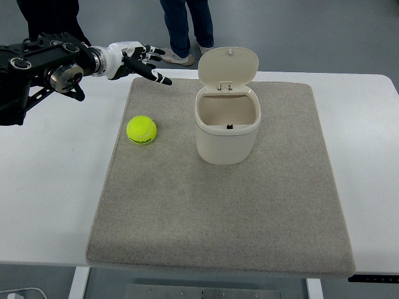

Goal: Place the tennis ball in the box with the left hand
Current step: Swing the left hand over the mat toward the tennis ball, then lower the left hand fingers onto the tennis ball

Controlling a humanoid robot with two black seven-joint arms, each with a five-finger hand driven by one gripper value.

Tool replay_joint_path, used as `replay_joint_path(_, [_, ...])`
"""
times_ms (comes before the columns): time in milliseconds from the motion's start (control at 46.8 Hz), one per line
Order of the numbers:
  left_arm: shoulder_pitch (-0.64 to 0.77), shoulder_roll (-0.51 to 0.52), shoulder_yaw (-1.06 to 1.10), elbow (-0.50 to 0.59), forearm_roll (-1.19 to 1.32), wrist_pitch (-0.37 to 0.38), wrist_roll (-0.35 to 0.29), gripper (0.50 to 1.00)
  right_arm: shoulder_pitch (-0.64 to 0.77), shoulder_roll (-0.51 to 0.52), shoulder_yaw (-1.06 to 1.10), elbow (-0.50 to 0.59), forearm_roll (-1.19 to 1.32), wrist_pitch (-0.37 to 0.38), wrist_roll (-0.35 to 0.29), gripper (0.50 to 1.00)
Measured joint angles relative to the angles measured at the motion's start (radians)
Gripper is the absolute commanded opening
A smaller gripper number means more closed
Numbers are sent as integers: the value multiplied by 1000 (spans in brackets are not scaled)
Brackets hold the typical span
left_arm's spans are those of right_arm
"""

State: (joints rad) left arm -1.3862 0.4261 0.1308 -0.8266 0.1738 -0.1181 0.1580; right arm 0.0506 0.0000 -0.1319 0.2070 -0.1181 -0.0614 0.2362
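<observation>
Left robot hand (140, 59) spread, one tennis ball (141, 130), one open box (227, 124)

Bare mat (249, 212) btwn ball (141, 131) – box (227, 124)

top view | steep downward look from robot's side; mid-range | table (43, 187) and mat (237, 212) fill frame

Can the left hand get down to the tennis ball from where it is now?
Probably yes: the left hand is open above the mat's far edge, and nothing lies between it and the tennis ball.
</observation>
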Motion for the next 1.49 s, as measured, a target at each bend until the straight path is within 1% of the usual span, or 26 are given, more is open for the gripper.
replay_joint_path(107, [-3, 18, 28, -60, 33, 37, 2, 990, 0, 0, 0, 0, 0, 0, 0, 938])
replay_joint_path(192, [-5, 26, 50, -103, 39, 53, 2, 990, 0, 0, 0, 0, 0, 0, 0, 938])
replay_joint_path(448, [13, 50, 55, -197, 39, 116, 2, 990, 0, 0, 0, 0, 0, 0, 0, 938])
replay_joint_path(662, [3, 88, 122, -297, 39, 204, 2, 988, 0, 0, 0, 0, 0, 0, 0, 938])
replay_joint_path(854, [-2, 116, 164, -345, 39, 261, 60, 990, 0, 0, 0, 0, 0, 0, 0, 938])
replay_joint_path(982, [-6, 133, 168, -377, 39, 278, 74, 990, 0, 0, 0, 0, 0, 0, 0, 938])
replay_joint_path(1367, [-77, 188, 193, -522, 39, 343, 127, 990, 0, 0, 0, 0, 0, 0, 0, 938])
replay_joint_path(1495, [-90, 195, 223, -544, 38, 359, 130, 988, 0, 0, 0, 0, 0, 0, 0, 938])
